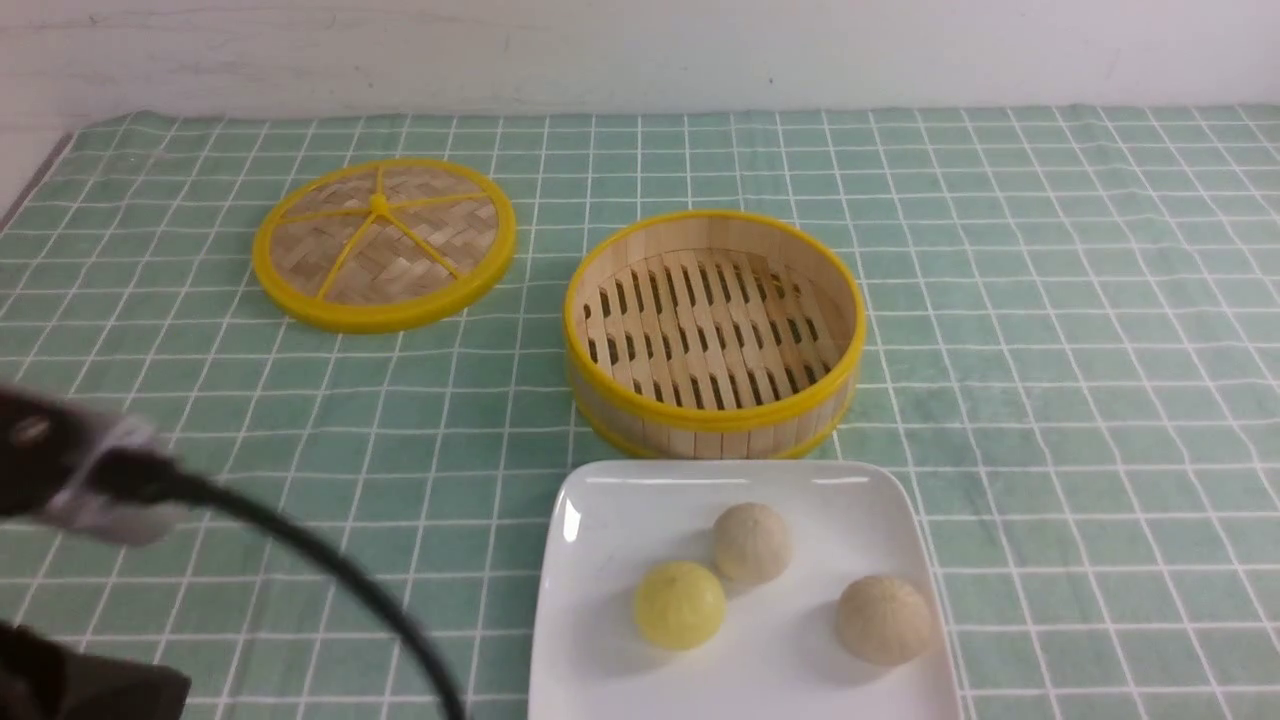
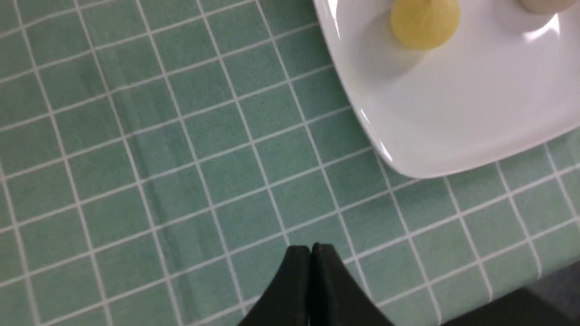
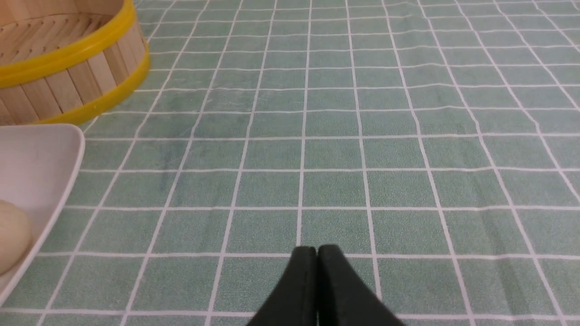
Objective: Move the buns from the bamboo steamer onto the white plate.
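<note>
All three buns [image 1: 885,620] are lying on the plate [image 1: 600,640]; the steamer [image 1: 715,402] is sitting just beyond its 12 o'clock edge. Left fingers [image 2: 312,246] and right fingers [image 3: 316,248] are pressing closed, holding nothing. Risk: one pale bun is resting near the plate's 3 o'clock rim; a sweeping right arm could roll it off. Any plate nudge towards 12 could shove the steamer.

The left arm [image 1: 100,480], blurred, is entering at the near left, a dark cable [image 1: 330,560] arching from it toward the right. The left gripper [image 2: 311,246] is pointing mostly down and the right gripper [image 3: 316,248] forward, both with fingertips meeting, holding nothing.
</note>
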